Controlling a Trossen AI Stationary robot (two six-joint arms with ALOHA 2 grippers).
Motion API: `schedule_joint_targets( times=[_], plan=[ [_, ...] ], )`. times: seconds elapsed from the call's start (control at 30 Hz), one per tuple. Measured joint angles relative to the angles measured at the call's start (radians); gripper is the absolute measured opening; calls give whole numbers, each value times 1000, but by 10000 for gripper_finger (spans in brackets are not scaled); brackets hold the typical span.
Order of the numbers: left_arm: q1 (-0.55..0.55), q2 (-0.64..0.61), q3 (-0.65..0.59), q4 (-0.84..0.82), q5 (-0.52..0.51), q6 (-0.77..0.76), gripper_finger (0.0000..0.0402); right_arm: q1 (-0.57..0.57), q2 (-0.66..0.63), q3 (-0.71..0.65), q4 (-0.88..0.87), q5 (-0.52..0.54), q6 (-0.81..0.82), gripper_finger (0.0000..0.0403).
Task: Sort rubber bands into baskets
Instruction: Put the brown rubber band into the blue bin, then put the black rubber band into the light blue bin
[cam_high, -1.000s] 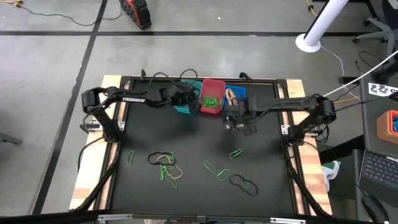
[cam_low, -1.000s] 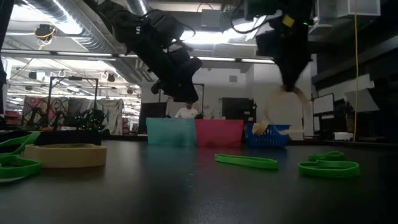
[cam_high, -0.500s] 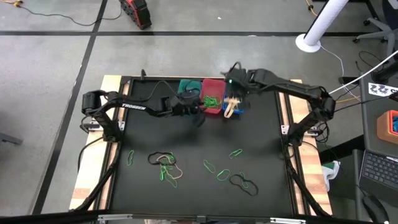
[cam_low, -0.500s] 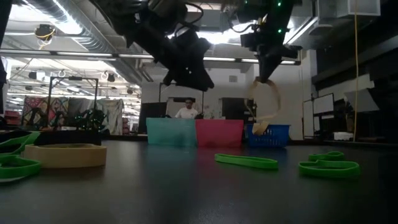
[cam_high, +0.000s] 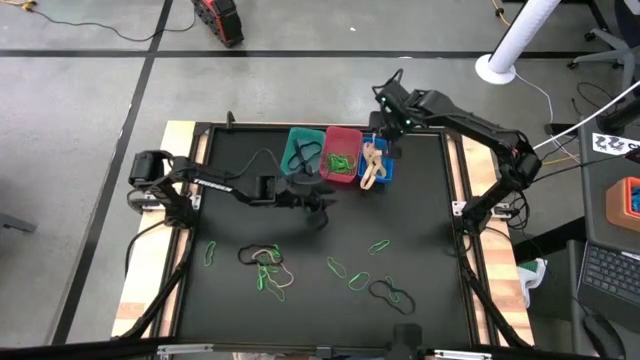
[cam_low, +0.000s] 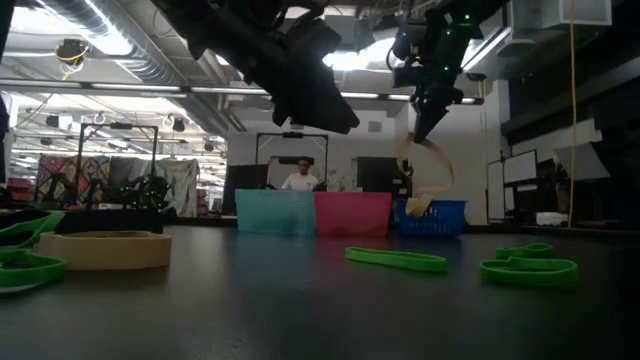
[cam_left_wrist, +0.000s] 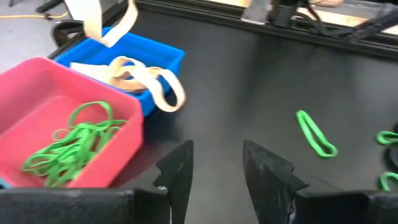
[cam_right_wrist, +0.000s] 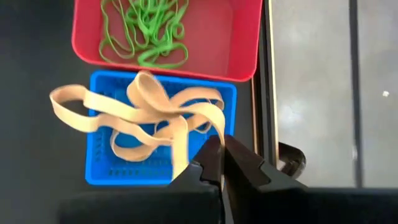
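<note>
My right gripper (cam_high: 381, 122) hangs over the blue basket (cam_high: 386, 176), shut on a tan rubber band (cam_low: 428, 168) that dangles above it. More tan bands (cam_right_wrist: 155, 109) lie in the blue basket (cam_right_wrist: 102, 165), and one droops over its rim (cam_left_wrist: 169, 98). The red basket (cam_high: 341, 138) holds green bands (cam_right_wrist: 146, 28). The teal basket (cam_high: 296, 143) stands to its left. My left gripper (cam_left_wrist: 214, 168) is open and empty, above the table in front of the red basket (cam_high: 320, 205). Loose green, black and tan bands (cam_high: 268, 268) lie near the front. My right gripper pinches the tan band's upper end (cam_right_wrist: 215, 129) between its two shut fingers, which point down from above. The band hangs slack below the fingers, and its lower part (cam_low: 421, 205) hangs just above the blue basket.
Green bands (cam_high: 378, 246) (cam_high: 345, 272) and a black band (cam_high: 392, 294) lie at the front right. A green band (cam_high: 210, 254) and a black one (cam_high: 258, 252) lie at the front left. In the low view a tan band (cam_low: 105, 248) and green bands (cam_low: 396, 259) lie close.
My right gripper has carried the tan band toward the table's far edge, from in front of the baskets to above the blue basket; the band's lower end now hangs above it. My left gripper has moved from the teal basket toward the near edge.
</note>
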Motion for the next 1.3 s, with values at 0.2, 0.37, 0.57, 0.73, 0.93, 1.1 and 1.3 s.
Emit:
schedule_joint_targets(
  times=[0.2,0.37,0.57,0.73,0.93,1.1,1.3],
  plan=[
    [-62,0,0,0,0,16,136,-43,0,0,25,-61,4,12],
    [-133,0,0,-13,0,82,136,-49,0,0,36,-63,5,12],
    [-215,0,0,-71,0,-23,136,-47,0,0,51,-63,6,12],
    [-277,-21,0,-195,0,-142,136,-47,0,0,45,-63,7,30],
    [-349,-31,0,-317,1,-302,136,-47,0,0,45,-63,8,93],
    [-401,-31,0,-435,17,-448,136,-47,0,0,50,-63,8,131],
    [-456,-31,0,-539,18,-593,136,-47,0,0,52,-62,8,145]
  ],
)
